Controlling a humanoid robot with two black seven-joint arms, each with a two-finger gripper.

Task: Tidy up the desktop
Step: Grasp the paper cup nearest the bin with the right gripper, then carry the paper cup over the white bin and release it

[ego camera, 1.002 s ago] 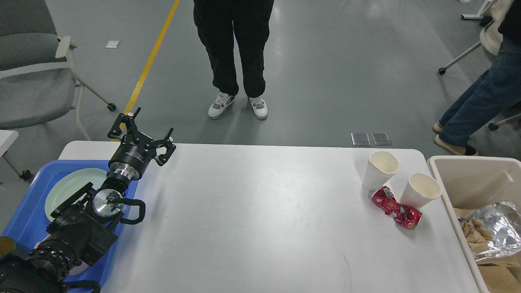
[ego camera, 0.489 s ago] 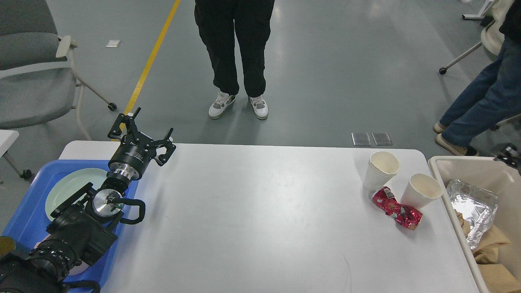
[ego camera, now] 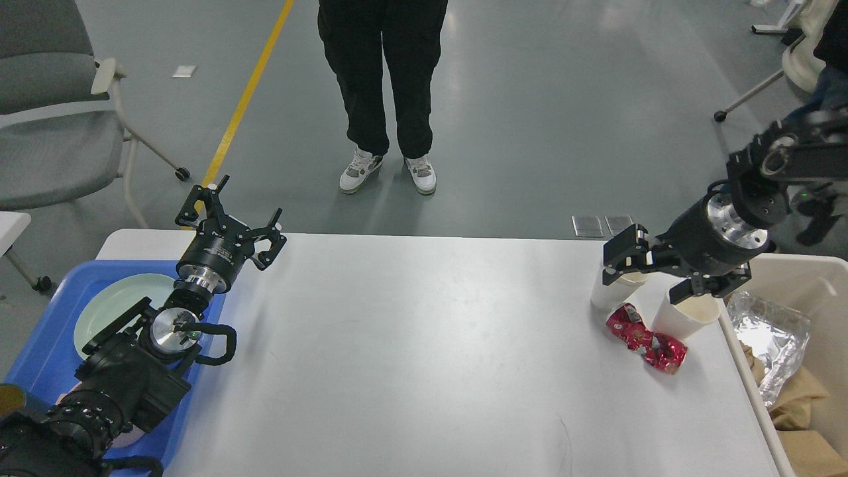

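Currently your right gripper (ego camera: 652,278) hangs with fingers spread, empty, above the two paper cups (ego camera: 682,319) near the tabletop's far right corner; a crumpled red wrapper (ego camera: 646,338) lies just in front of the cups; the desktop (ego camera: 411,358) extends beneath both arms; your left gripper (ego camera: 232,215), fingers also spread and empty, sits over the far left corner beside the blue tray (ego camera: 46,344).

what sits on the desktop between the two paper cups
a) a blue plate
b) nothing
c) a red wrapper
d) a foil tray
c, a crumpled red wrapper lies on the desktop in front of and between the two paper cups; the foil tray is in the bin instead.
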